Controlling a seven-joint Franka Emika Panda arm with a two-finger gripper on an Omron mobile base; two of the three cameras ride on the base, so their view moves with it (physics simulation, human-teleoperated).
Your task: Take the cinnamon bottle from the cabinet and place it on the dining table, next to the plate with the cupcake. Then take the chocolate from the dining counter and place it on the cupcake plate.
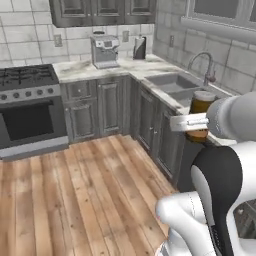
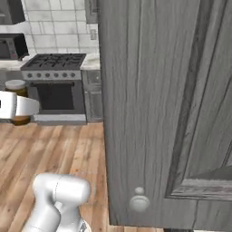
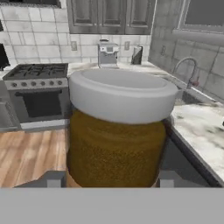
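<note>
The cinnamon bottle [image 3: 116, 144] is a brown jar with a pale grey lid. It stands upright between my two fingertips [image 3: 54, 179], one on each side of its middle. My gripper [image 1: 196, 122] is shut on the bottle and holds it in the air beside the sink counter. In the left base view the cinnamon bottle [image 1: 201, 102] shows behind the white finger. In the right base view the cinnamon bottle [image 2: 16, 87] hangs at the far left, above the wooden floor, with my gripper [image 2: 18, 108] around its middle.
An open grey cabinet door [image 2: 167, 104] stands close on the right. A marble counter with a sink [image 1: 172, 82] and faucet [image 1: 202, 62] runs along the right. A stove [image 1: 30, 107] and a coffee machine [image 1: 104, 50] stand at the back. The wooden floor [image 1: 75, 190] lies below.
</note>
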